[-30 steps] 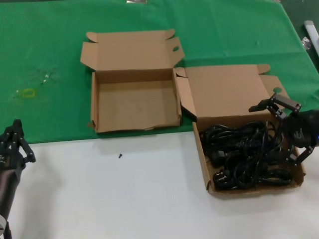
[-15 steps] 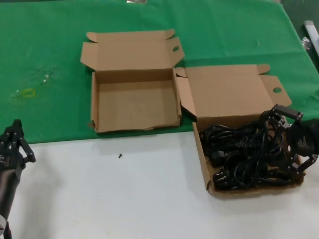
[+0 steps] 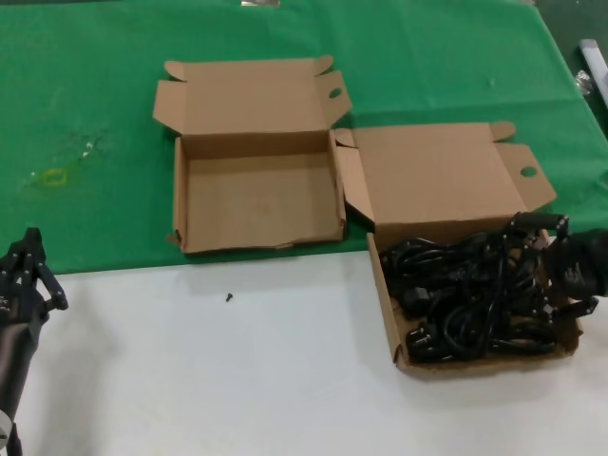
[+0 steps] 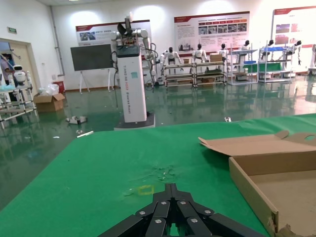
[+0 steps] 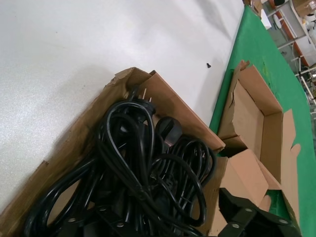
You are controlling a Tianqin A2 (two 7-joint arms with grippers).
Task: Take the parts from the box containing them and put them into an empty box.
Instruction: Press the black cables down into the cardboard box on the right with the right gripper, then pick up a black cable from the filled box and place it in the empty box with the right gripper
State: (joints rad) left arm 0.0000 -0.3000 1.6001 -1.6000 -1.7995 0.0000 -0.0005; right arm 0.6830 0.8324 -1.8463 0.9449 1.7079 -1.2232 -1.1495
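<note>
a desk (image 3: 237, 380) seen from above, its far half covered in green cloth (image 3: 95, 95), its near half bare white. two shallow brown cardboard boxes sit open with their lids folded back.

the empty box (image 3: 258, 195) sits on the green cloth near the middle of the desk, its front wall right at the edge where the green meets the white. nothing lies inside it. the box with the parts (image 3: 472, 285) sits toward the right edge of the desk, mostly on the white part, just beside the empty one. it is packed with a tangle of black power cords (image 3: 465, 294) with plugs. all the cords visible are in this box, so by the look of it no part has been moved across yet and the whole transfer is left to do.

the right pincer (image 3: 551, 271) is down at the right end of the full box, in among the cords. its fingers look apart, reaching around cord loops, not clamped on any, so this seems to be the start of the first pick. the left pincer (image 3: 24, 275) waits near the left edge of the desk, fingers together, holding nothing.

a small dark speck (image 3: 229, 297) lies on the white surface in front of the empty box.

writing: neither box shows a label or brand. in the left wrist view, a white pillar (image 4: 134, 84) in the hall behind carries vertical lettering, and wall posters (image 4: 211, 32) hang further back, all too small to read.
</note>
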